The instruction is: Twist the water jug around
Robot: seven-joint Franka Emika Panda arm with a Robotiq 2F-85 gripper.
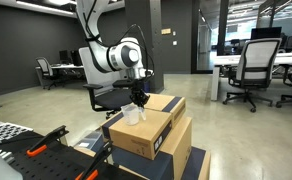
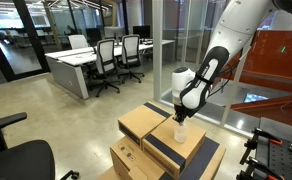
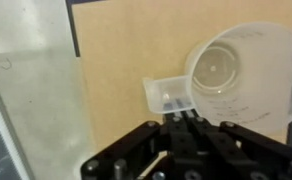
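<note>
The water jug (image 3: pixel 241 70), a small translucent whitish plastic jug, stands upright on a brown cardboard box (image 3: pixel 116 60). Seen from above in the wrist view, its round mouth is at the upper right and its flat handle (image 3: pixel 166 95) sticks out to the left. My gripper (image 3: pixel 183 112) is shut on that handle, the fingers pressed together around its near end. In both exterior views the gripper (image 1: pixel 138 100) (image 2: pixel 179 118) points straight down over the jug (image 1: pixel 134 116) (image 2: pixel 181 133) on the top box.
Several cardboard boxes (image 1: pixel 151 135) (image 2: pixel 146 125) are stacked under and beside the jug, with dark tape strips across them. Office chairs (image 1: pixel 256 65) (image 2: pixel 106 60) and desks stand further off on the open floor. A glass partition (image 2: pixel 186 40) stands behind the arm.
</note>
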